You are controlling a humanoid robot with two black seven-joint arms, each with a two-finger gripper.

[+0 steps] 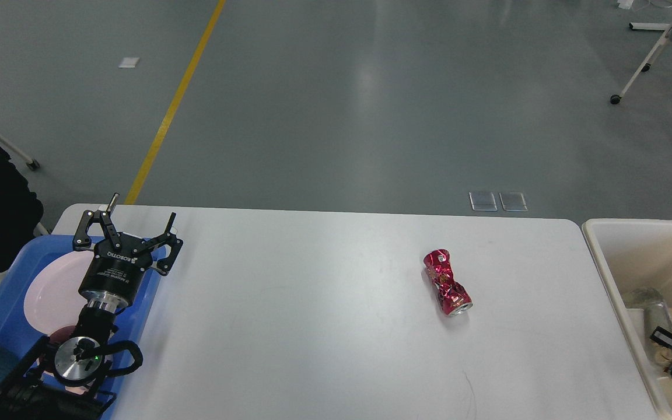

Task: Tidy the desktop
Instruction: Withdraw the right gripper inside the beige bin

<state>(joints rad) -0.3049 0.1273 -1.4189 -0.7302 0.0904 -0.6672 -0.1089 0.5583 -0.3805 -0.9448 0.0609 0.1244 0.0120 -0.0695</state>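
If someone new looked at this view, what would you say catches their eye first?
Probably the crushed red can, lying on its side alone on the right half of the white desktop. Next, the left gripper, fingers spread open above the blue tray holding a pink plate at the left edge. A cream bin stands at the right.

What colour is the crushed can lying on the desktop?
Shiny red with small pale markings; the crushed can shows best in the head view.
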